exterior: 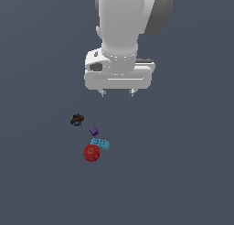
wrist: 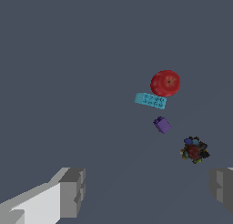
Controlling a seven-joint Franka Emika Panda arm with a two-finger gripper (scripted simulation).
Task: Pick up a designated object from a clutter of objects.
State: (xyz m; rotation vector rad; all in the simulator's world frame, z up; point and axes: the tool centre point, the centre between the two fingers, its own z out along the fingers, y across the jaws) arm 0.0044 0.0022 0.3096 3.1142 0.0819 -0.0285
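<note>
Purple block (exterior: 93, 131): my target, a small studded piece on the grey bench (exterior: 36, 183), with no bench edge or corner in view to place it by.
Neighbours: I see the cyan brick (exterior: 100, 143) just beside it, the red ball (exterior: 91, 152) touching that brick, and the dark lump (exterior: 77, 120) near on the other side.
Gripper (exterior: 117, 92): I read the fingers as spread wide and holding nothing.
Offset: the block lies toward the exterior view's left of my fingertips and lower in that picture, well apart.
Axis: too small for me to tell.
Next: I judge a sideways shift, then descent.
</note>
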